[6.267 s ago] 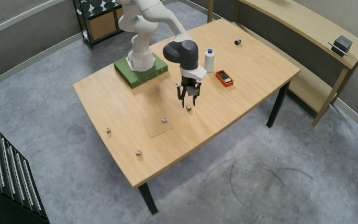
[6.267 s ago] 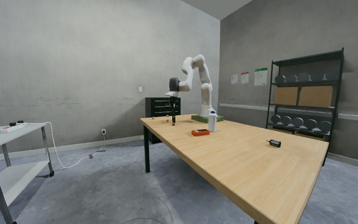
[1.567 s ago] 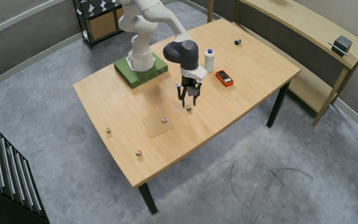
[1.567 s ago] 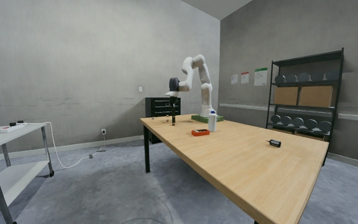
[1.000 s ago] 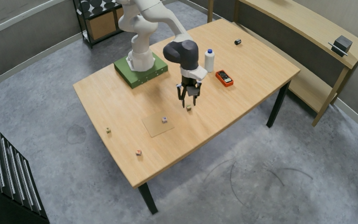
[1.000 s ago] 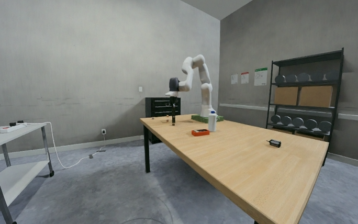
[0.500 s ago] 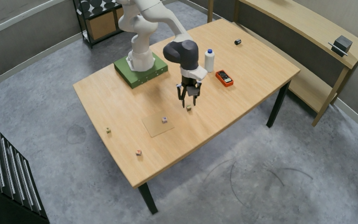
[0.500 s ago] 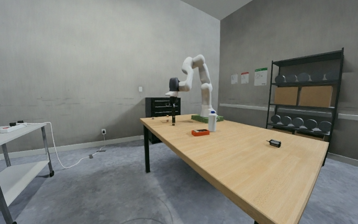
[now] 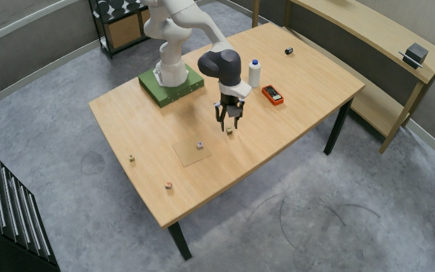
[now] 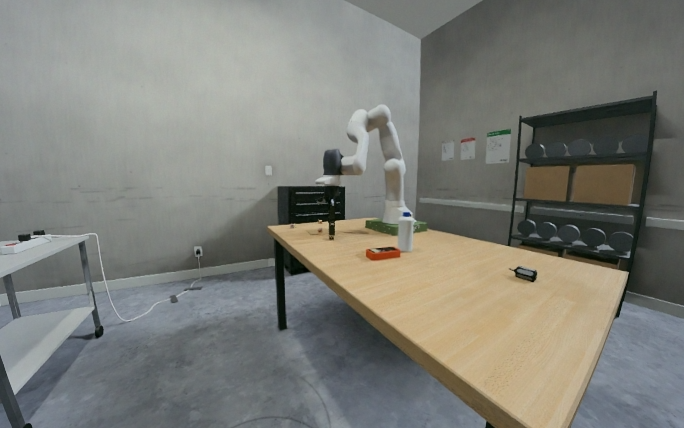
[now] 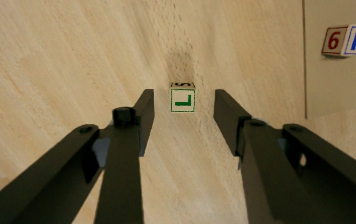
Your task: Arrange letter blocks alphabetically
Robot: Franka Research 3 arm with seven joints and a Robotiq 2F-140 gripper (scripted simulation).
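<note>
Gripper (image 9: 229,129) (image 10: 331,238) (image 11: 184,103) nearest, jaws part-open, holding nothing | green-letter block (image 9: 229,130) (image 11: 182,100) right of mat (image 9: 189,155) (image 10: 314,233) (image 11: 330,90), top view | I judge it light, stiff, maybe slippery; I'd pinch opposite sides squarely

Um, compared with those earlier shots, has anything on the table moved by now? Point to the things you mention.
No, nothing visibly moved, and nothing was grasped or released. The gripper (image 9: 229,128) (image 10: 331,238) (image 11: 184,103) stays open above the small wooden cube with a green L on top (image 9: 229,130) (image 11: 183,100).
</note>
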